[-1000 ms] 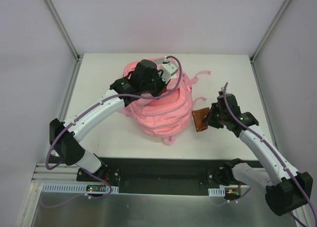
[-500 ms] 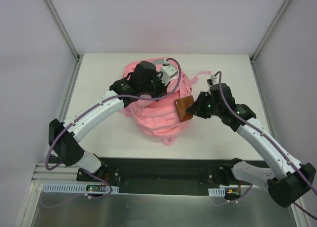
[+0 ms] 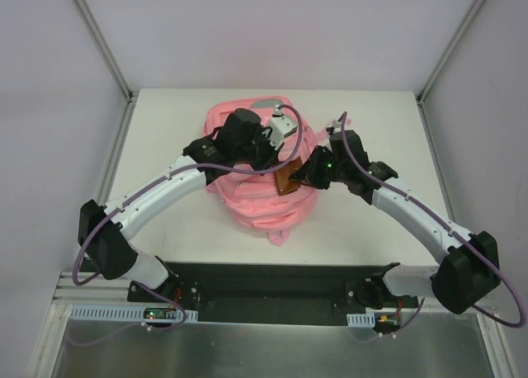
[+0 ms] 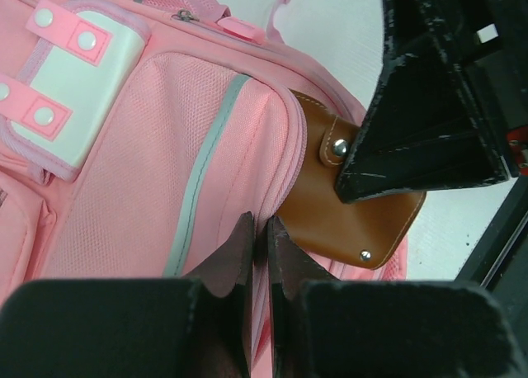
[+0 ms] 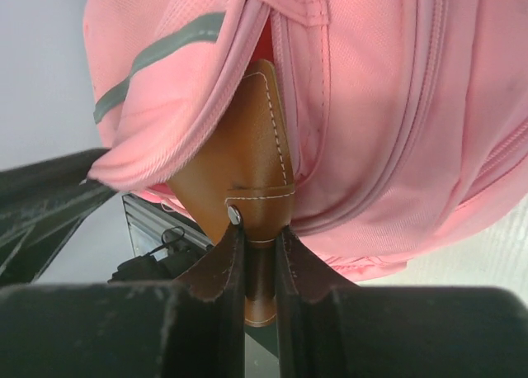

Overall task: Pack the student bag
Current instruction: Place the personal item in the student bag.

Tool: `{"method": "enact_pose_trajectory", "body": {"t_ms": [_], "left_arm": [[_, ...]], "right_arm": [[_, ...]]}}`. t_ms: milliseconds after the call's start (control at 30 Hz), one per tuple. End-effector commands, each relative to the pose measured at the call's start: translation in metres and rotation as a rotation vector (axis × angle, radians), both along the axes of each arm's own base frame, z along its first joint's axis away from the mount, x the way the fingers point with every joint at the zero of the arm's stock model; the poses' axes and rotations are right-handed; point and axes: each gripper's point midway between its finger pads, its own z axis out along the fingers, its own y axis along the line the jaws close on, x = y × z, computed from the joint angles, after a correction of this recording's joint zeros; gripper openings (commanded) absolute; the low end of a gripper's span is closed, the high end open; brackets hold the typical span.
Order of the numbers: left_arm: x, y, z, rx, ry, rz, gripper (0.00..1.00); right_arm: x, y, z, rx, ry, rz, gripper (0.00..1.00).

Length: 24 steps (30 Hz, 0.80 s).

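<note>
Two grippers work the student bag (image 3: 247,192) lying mid-way on the table (image 3: 371,221): left gripper (image 4: 260,225) clenched on its pocket lip, right gripper (image 5: 254,238) clamping a brown leather case (image 5: 247,163) half inside that pocket, and the bag looks soft, light and floppy, best held by lip or seams.

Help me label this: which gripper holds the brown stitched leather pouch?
The right gripper: it pinches the brown stitched leather pouch poking into the large pink fabric backpack. The left gripper pinches only pink fabric.
</note>
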Motion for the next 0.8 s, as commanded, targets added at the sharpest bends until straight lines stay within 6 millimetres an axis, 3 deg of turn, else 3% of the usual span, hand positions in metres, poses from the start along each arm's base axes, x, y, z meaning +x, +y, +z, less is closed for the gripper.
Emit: {"method": "enact_pose_trajectory", "body": {"t_ms": [0,33,167,333,367,433,467,600,700,767], "left_arm": [[-0.009,-0.007,0.054,-0.128,-0.12,-0.023,0.0],[-0.011,-0.008,0.059,-0.14,-0.135,-0.025,0.0],[-0.016,-0.013,0.064,-0.162,-0.13,-0.048,0.0],[-0.018,-0.014,0.067,-0.172,-0.128,-0.029,0.0],[-0.018,-0.013,0.067,-0.172,-0.131,-0.024,0.0],[-0.017,-0.012,0.068,-0.173,-0.133,-0.014,0.0],[-0.016,-0.01,0.067,-0.171,-0.132,-0.006,0.0],[-0.017,-0.009,0.07,-0.179,-0.137,0.0,0.0],[-0.018,-0.008,0.068,-0.174,-0.139,-0.001,0.0],[-0.016,-0.006,0.068,-0.168,-0.143,0.008,0.0]], "right_arm": [[0.017,0.018,0.02,0.072,-0.014,-0.01,0.12],[0.018,0.02,0.014,0.065,0.004,-0.009,0.12],[0.03,0.03,0.02,0.131,-0.028,-0.064,0.14],[0.061,0.027,0.025,0.16,-0.132,-0.237,0.14],[0.073,0.025,0.033,0.177,-0.196,-0.299,0.2],[0.078,0.023,0.017,0.209,-0.167,-0.368,0.23],[0.086,0.025,0.025,0.266,-0.198,-0.392,0.27],[0.098,0.04,0.015,0.345,-0.184,-0.439,0.28],[0.106,0.05,0.021,0.441,-0.212,-0.467,0.27],[0.107,0.054,0.025,0.456,-0.238,-0.446,0.47]]}}
